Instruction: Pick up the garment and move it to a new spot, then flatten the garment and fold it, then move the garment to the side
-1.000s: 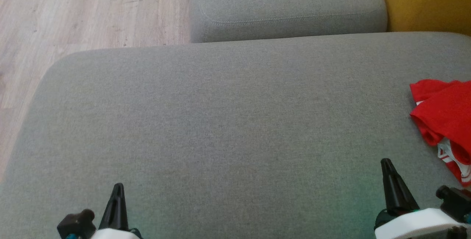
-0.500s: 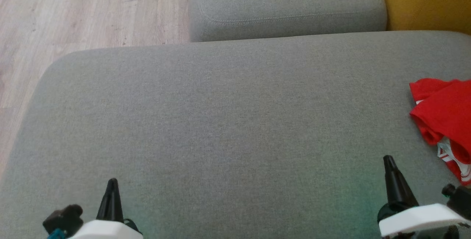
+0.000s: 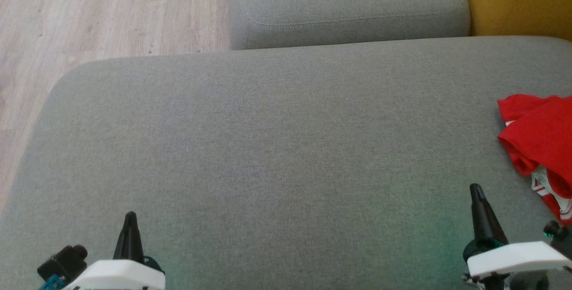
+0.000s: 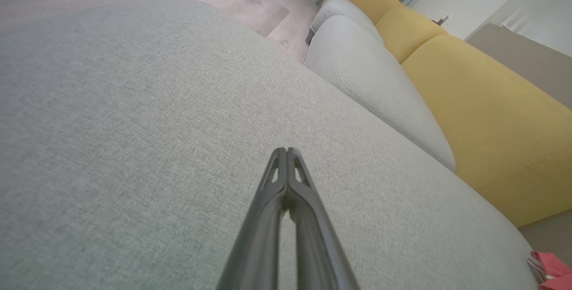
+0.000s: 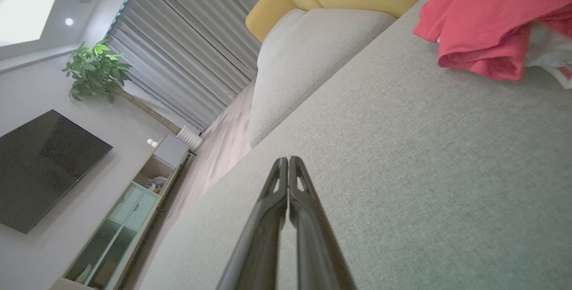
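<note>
wood floor (image 3: pixel 89 17) takes the head view's upper left corner. at the lower left the left gripper (image 3: pixel 130 216) points up that view over the broad grey seat (image 3: pixel 268 147). it is closed on nothing: in the left wrist view its fingers (image 4: pixel 266 218) meet at the tips above bare fabric. the middle of the seat lies smooth.

beyond the seat's far edge sits a smaller grey cushion (image 3: pixel 348 8), and to its right a yellow backrest (image 3: pixel 514 4).

at the lower right the right gripper (image 3: pixel 476 188) also points up the view, with its fingers (image 5: pixel 268 227) pressed together and holding nothing.

the garment (image 3: pixel 540 138) lies crumpled on the seat at the far right, cut off by the frame – red cloth with a white, red-striped part showing under its near fold. it is ahead of the right gripper and to its right, near but apart from it. in the right wrist view it fills the upper right corner, and that view's left side shows a plant (image 5: pixel 96 71), grey curtains (image 5: pixel 192 57) and a dark tv (image 5: pixel 44 169).
</note>
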Motion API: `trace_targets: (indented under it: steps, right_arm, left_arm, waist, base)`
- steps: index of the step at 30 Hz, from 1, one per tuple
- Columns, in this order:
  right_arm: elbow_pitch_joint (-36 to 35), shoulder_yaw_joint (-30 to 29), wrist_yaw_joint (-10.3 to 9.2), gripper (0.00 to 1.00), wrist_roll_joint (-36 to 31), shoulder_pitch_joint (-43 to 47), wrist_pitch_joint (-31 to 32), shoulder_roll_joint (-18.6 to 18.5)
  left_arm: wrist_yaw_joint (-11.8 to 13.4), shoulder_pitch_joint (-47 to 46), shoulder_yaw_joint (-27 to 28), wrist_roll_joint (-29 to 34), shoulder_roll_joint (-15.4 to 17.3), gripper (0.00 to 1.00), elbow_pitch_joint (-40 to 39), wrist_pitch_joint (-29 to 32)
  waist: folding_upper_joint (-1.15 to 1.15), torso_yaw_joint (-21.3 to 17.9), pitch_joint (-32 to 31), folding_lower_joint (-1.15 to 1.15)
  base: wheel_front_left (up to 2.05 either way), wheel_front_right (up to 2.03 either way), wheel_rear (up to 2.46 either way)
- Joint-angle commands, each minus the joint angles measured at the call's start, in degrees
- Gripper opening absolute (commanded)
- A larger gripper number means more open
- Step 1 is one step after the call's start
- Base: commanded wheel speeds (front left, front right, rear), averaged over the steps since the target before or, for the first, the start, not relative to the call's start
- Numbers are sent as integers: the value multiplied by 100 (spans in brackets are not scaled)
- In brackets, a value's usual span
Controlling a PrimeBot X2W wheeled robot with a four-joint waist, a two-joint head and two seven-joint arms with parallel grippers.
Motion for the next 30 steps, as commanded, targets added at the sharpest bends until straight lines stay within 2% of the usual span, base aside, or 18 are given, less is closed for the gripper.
trace_targets:
  steps: [1, 30]
  right_arm:
    - [-162, 0, -2, 0, 136, -332, 6, -137]
    - [293, -114, -3, 0, 2002, -795, 98, -165]
  left_arm:
    - [-50, -291, 187, -105, 0, 0, -136, 9]
    - [-480, -556, 768, -1767, -307, 0, -50, 376]
  waist:
    - [0, 0, 1, 0]
    - [0, -2, 42, 0]
  base:
    - [0, 0, 0]
    - [0, 0, 0]
